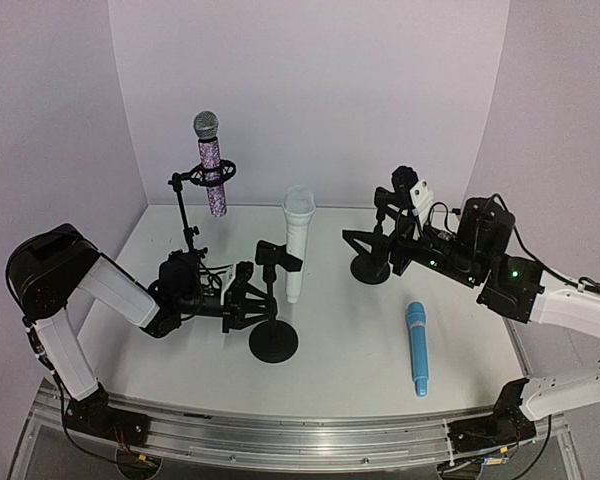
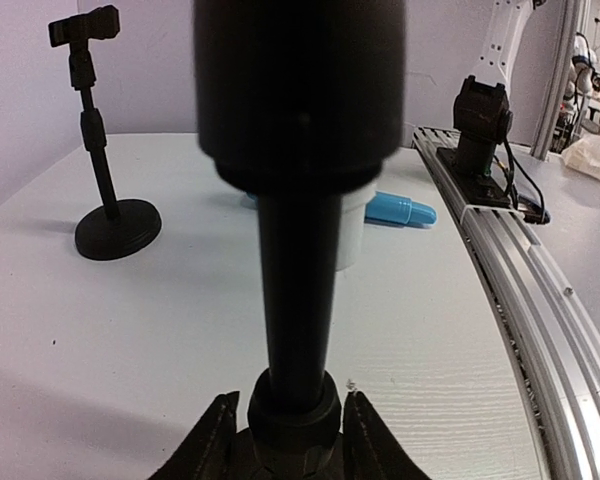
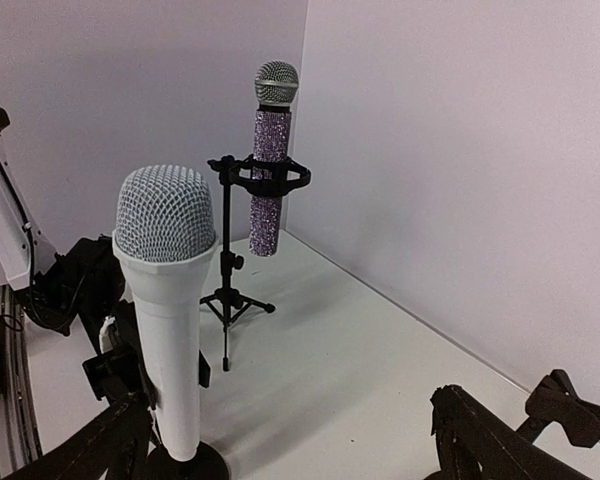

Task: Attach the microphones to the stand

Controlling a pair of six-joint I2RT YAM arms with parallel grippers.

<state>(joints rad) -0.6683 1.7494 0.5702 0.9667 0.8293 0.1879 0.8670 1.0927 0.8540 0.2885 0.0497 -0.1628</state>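
Overall: one of the three microphones looks mounted, one stand is bare and the middle clip's hold on its microphone is hard to make out, so I judge the task at least one-third done.
Tripod stand (image 1: 185, 215): at 11 o'clock on the table (image 1: 360, 385). Its ring holds the purple-glitter microphone (image 1: 211, 165) upright, so this one is finished.
Middle stand (image 1: 273, 340): its round base sits at 7 o'clock. The white microphone (image 1: 298, 245) stands upright at its clip, though whether the clip holds it is hard to make out.
Right stand (image 1: 370, 265): at 2 o'clock, with an empty clip.
Light blue microphone (image 1: 417, 347): lies flat at 4 o'clock with nothing touching it. It has yet to be mounted.
Left gripper (image 2: 290, 430): its fingers are clamped low on the middle stand's pole.
Right gripper (image 3: 285, 415): its jaws are spread wide and hold nothing, near the right stand.
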